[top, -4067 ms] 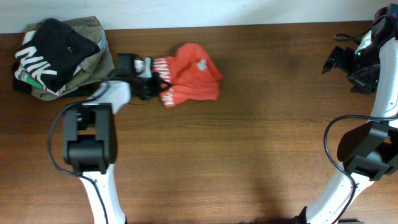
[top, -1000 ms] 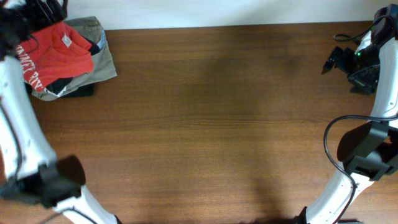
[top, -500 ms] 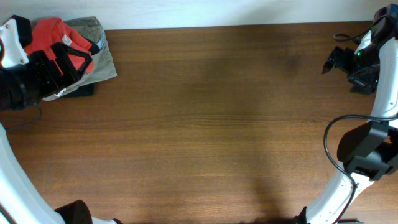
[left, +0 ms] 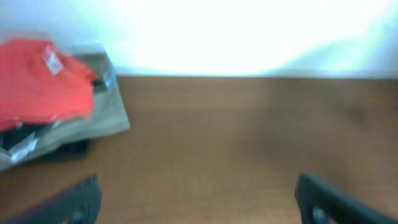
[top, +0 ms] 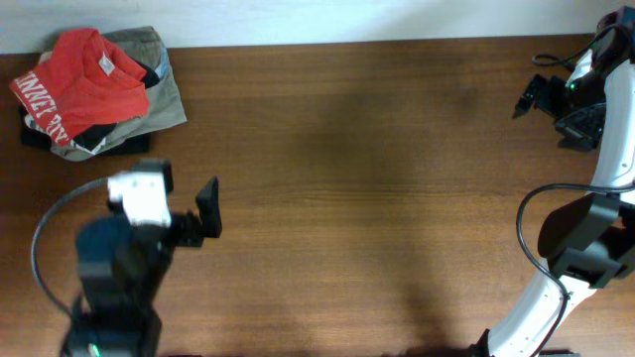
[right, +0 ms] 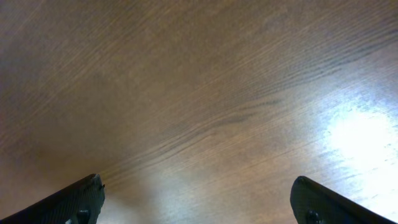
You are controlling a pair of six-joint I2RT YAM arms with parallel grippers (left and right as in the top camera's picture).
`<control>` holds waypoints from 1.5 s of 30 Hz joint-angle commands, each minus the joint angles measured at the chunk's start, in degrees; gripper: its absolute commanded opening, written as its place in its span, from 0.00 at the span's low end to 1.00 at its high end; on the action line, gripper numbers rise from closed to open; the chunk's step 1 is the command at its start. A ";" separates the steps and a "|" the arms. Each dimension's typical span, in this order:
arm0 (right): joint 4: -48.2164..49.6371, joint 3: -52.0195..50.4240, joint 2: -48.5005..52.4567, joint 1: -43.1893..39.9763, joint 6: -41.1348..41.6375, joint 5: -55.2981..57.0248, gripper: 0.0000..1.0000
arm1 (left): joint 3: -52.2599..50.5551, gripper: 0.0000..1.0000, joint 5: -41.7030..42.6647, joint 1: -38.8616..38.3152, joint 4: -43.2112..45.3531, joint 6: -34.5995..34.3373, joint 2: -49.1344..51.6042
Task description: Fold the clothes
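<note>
The clothes, a red-orange T-shirt (top: pixel 84 84) with white lettering, lie folded on top of a pile at the table's far left corner. In the left wrist view the T-shirt (left: pixel 40 81) shows blurred at the upper left. My left gripper (top: pixel 206 210) hovers over bare wood in front of the pile, well apart from it, open and empty. Its dark fingertips (left: pixel 78 202) stand wide at the bottom of its wrist view. My right gripper (top: pixel 536 94) is at the far right edge, open with only wood between its fingertips (right: pixel 74 202).
Under the T-shirt sit a khaki-olive garment (top: pixel 164 94) and a black garment (top: pixel 99 139). The wooden table (top: pixel 377 198) stretches between the two arms. A white wall runs along the far edge.
The left gripper has let go of the T-shirt on the pile and swung back toward the near left of the table. The right arm has not moved.
</note>
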 commanded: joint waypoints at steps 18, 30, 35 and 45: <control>0.09 0.44 -0.04 0.09 -0.46 -0.07 0.99 | -46.51 0.99 -8.37 4.26 23.08 1.07 -39.82; 0.09 0.44 -0.04 0.09 -0.46 -0.09 0.99 | -46.51 0.99 -8.39 4.26 23.08 1.07 -39.82; 0.09 0.44 -0.04 0.09 -0.46 -0.09 0.99 | -46.51 0.99 -8.39 4.26 23.08 1.07 -39.82; 0.09 0.44 -10.23 4.17 -0.46 -0.09 0.99 | -46.51 0.99 -8.39 4.26 23.08 1.07 -39.69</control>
